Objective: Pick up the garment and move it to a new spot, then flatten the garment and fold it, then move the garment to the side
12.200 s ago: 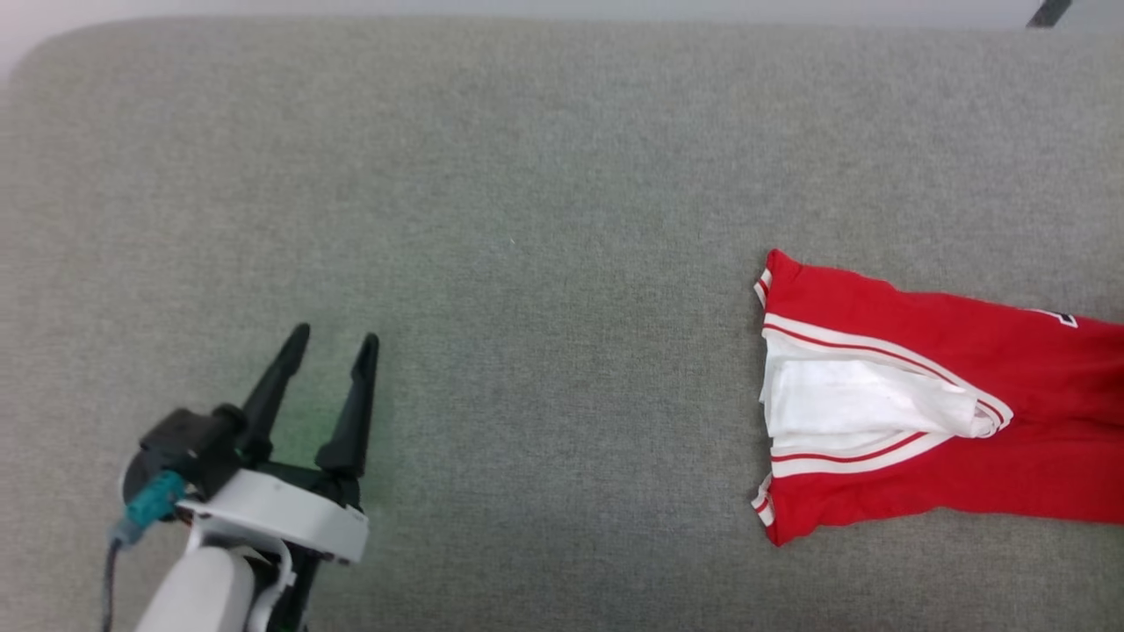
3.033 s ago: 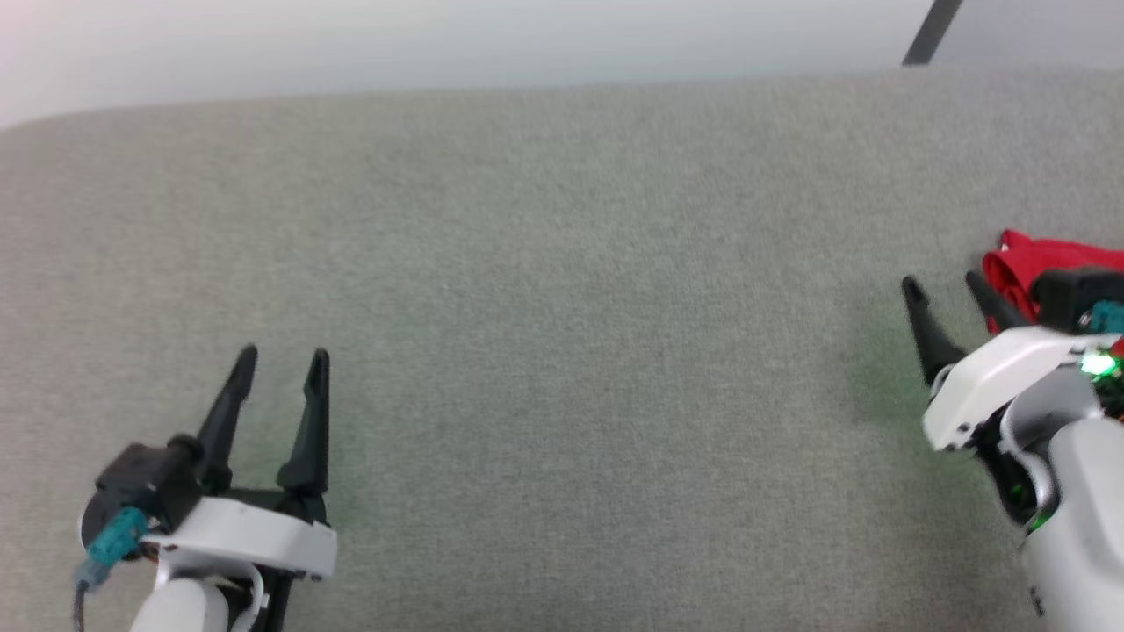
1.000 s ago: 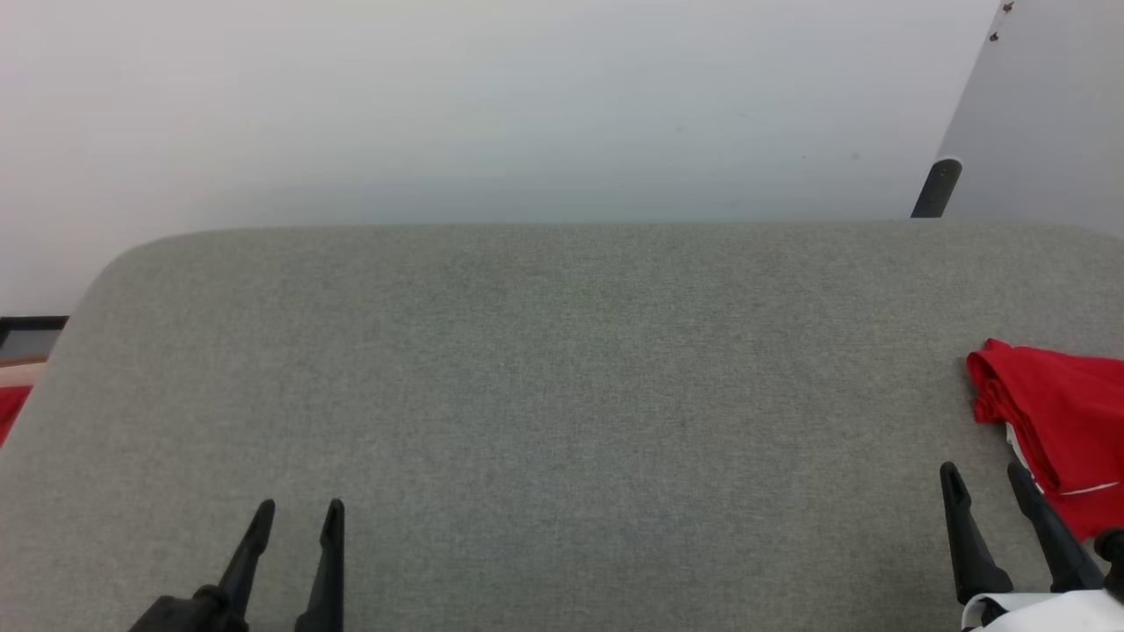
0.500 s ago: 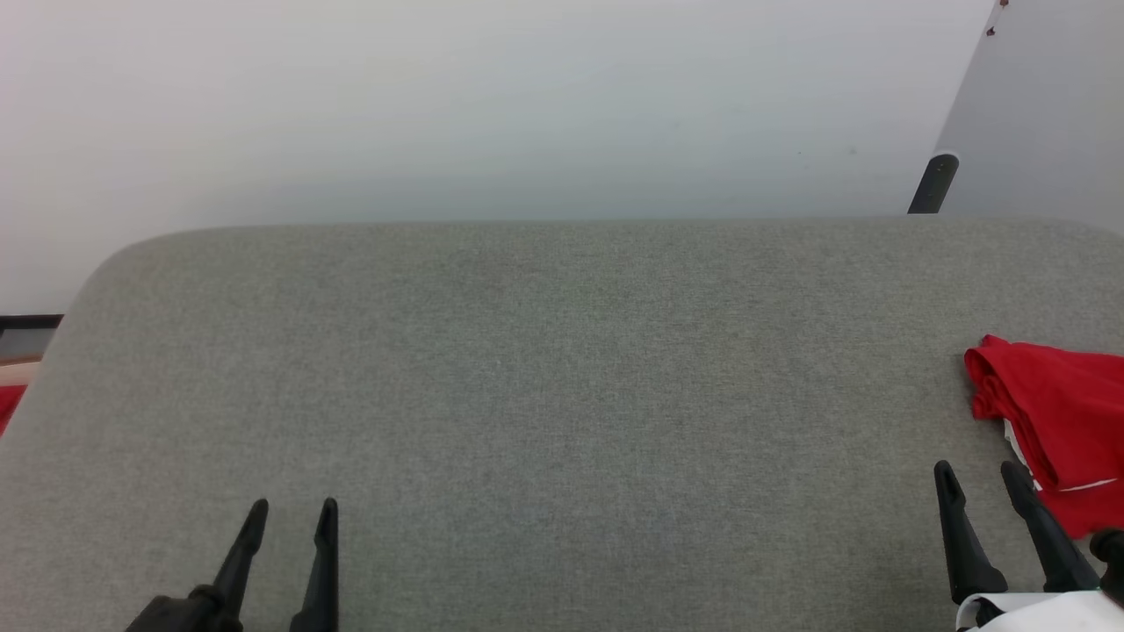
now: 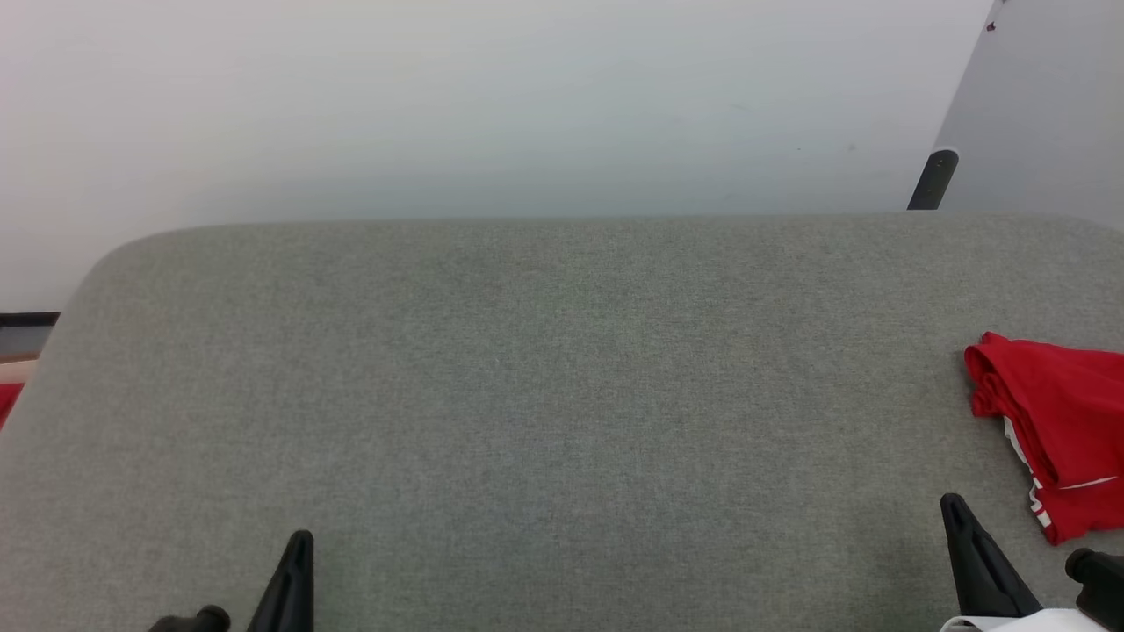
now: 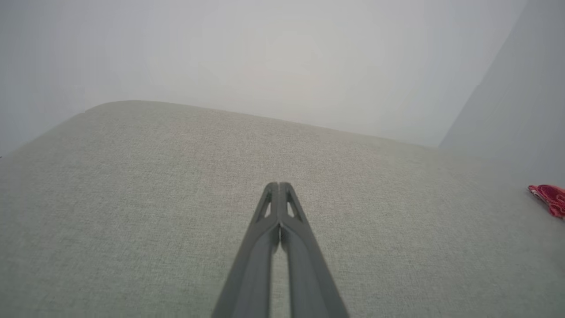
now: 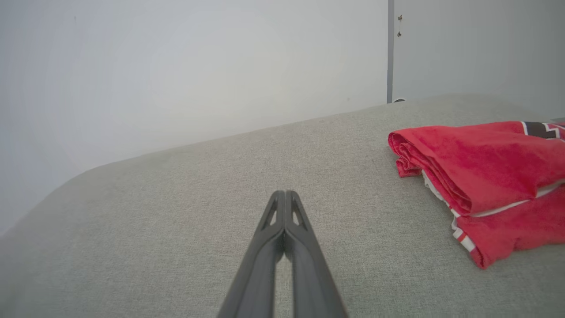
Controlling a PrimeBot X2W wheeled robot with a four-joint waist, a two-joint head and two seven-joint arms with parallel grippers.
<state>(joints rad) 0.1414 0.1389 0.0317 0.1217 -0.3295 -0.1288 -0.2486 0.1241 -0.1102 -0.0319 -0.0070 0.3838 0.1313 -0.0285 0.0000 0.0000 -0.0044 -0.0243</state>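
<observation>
Left gripper (image 6: 278, 185) is seen at the near left edge of the grey table (image 5: 527, 395), jaws pressed together, nothing held. Right gripper (image 7: 284, 193) is seen at the near right edge, jaws closed too and empty, near the red shirt (image 7: 476, 163) but not touching it. The shirt is laid folded at the right edge, striped trim along its near side. A white wall (image 5: 439, 105) and a dark pole (image 5: 933, 180) are seen beyond the far edge

Closed right hand (image 7: 285, 193), folded garment (image 7: 481, 165), grey table (image 7: 176, 212)
</observation>
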